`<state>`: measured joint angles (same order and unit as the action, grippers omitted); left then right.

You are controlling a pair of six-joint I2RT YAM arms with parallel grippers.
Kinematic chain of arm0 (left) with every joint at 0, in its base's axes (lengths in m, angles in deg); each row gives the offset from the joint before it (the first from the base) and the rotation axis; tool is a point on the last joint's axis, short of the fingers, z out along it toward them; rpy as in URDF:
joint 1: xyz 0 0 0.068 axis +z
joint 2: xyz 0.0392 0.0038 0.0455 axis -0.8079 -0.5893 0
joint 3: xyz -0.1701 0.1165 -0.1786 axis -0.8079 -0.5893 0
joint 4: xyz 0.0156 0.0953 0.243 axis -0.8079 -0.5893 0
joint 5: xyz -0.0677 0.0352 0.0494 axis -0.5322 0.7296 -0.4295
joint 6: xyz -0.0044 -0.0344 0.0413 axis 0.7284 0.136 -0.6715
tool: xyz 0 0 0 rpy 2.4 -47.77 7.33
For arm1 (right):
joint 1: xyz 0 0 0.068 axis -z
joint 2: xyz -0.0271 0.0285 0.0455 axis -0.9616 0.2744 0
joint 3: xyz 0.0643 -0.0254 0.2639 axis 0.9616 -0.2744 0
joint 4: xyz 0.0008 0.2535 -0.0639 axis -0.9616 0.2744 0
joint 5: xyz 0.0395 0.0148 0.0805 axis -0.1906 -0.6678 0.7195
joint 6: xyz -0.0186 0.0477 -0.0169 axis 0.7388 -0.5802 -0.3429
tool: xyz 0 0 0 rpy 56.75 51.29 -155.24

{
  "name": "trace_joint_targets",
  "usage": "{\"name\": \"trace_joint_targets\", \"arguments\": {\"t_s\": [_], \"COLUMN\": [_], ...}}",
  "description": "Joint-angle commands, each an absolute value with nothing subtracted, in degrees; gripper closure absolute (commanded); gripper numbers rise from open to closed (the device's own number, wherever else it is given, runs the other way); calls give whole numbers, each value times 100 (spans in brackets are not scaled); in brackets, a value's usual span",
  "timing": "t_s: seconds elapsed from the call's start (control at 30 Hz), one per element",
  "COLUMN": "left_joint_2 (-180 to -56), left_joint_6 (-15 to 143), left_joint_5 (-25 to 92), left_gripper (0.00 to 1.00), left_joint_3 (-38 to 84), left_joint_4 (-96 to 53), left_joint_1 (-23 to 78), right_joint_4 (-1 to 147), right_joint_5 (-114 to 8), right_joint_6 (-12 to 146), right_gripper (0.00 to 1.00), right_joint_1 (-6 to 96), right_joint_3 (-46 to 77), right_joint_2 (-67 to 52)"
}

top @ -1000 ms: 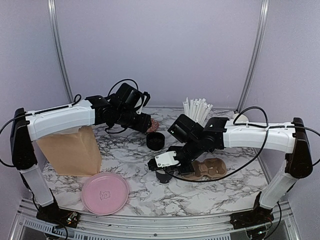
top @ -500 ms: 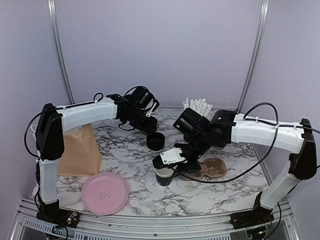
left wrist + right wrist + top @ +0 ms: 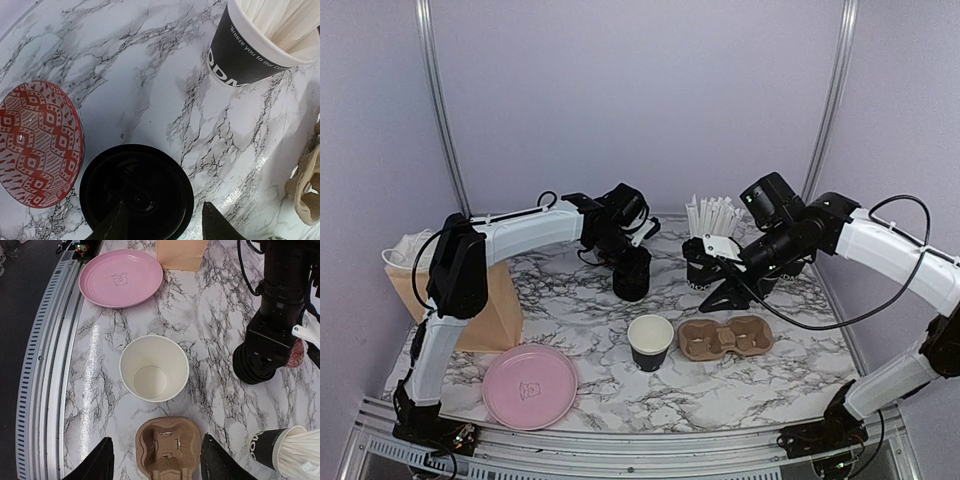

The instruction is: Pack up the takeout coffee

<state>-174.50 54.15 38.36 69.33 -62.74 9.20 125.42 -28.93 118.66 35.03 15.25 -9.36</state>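
The paper cup (image 3: pixel 154 367) stands upright near the table's middle, lid off. It's black outside, cream inside, w/ nothing in it. The cardboard carrier (image 3: pixel 170 447) lies just to its right, not touching, and both its holes are empty.

The right gripper (image 3: pixel 156 437) hangs high over the carrier w/ jaws apart and nothing btwn them.

Farther back, the left gripper (image 3: pixel 164 202) is low over a round black lid (image 3: pixel 150 175), also w/ jaws apart. One fingertip (image 3: pixel 116 222) overlaps the lid's top and the other sits just past its rim, w/ marble showing btwn. It doesn't look clamped.

A red-patterned bowl (image 3: pixel 37 142) sits just behind the lid. To the far right is a black cup (image 3: pixel 235 55) packed w/ white straws (image 3: pixel 715 215).

The pink plate (image 3: pixel 530 372) lies at near left. A brown paper bag (image 3: pixel 470 305) stands behind it, w/ something white showing at its top.
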Motion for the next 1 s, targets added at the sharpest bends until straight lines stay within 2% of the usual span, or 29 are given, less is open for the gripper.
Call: {"name": "trace_joint_targets", "arguments": {"t_s": [0.0,0.7,0.97], "left_joint_2": [-17714,-18024,-18077], "left_joint_6": [5402,5612,5671], "left_joint_5": [3857,3472,3425], "left_gripper": [54,69,78], "left_joint_3": [7229,7397,7401], "left_joint_4": [-6630,-6626,-6640], "left_joint_1": [918,821,828], "right_joint_4": [12268,12230,12252], "right_joint_5": [-2615,-2609,-2675], "right_joint_6": [11608,11726,11744], "right_gripper": [43,44,45], "right_joint_1": [3577,3580,3576], "right_joint_3": [1442,1194,1197], "right_joint_2": [-1137,-1023,-944]}}
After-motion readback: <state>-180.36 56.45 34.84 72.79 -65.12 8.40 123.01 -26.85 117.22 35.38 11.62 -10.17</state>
